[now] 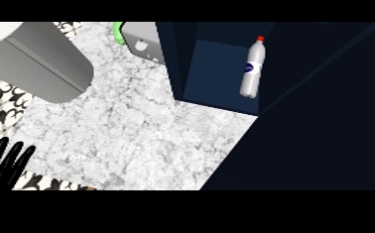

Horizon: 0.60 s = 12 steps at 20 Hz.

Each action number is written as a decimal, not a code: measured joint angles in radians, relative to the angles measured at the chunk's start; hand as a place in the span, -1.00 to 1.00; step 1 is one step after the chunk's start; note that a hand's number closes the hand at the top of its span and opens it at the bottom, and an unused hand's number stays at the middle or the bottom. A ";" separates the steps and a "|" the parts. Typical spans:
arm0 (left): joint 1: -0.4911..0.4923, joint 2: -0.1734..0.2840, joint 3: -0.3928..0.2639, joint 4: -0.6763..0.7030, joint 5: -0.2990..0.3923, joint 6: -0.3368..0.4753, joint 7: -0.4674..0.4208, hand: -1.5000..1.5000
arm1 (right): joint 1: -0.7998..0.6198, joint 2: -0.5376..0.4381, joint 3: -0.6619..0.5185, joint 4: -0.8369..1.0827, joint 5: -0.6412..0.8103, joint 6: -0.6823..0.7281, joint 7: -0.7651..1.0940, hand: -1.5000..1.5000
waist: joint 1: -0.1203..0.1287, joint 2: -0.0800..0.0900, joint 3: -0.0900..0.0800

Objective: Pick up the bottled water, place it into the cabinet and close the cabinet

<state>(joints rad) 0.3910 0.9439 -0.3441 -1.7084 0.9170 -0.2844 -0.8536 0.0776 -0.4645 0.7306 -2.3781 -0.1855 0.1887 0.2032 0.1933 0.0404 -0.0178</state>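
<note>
One hand shows in the head view: the black left hand [15, 158], at the lower left edge of the frame, fingers straight and spread, holding nothing. The right hand is not seen. The clear plastic water bottle with a red cap [253, 68] sits inside the dark blue cabinet [219, 86], upper right of middle, far from that hand. Its long side runs up and down the frame, cap at the top. The big dark cabinet door [315, 128] at the right looks open, so I think closing it comes next.

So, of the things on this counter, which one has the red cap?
The bottled water, standing inside the dark blue cabinet. Its clear body has a red cap; the grey appliance beside the cabinet has none.
</note>
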 measured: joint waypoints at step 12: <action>0.015 0.015 0.038 0.013 0.030 -0.024 0.012 -1.00 | -0.244 0.183 -0.214 0.313 -0.318 0.027 0.103 1.00 | -0.006 -0.005 0.006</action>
<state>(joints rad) 0.4056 0.9591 -0.3059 -1.6959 0.9470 -0.3081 -0.8417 -0.1662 -0.2812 0.5163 -2.0654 -0.5030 0.2154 0.3058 0.1869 0.0354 -0.0113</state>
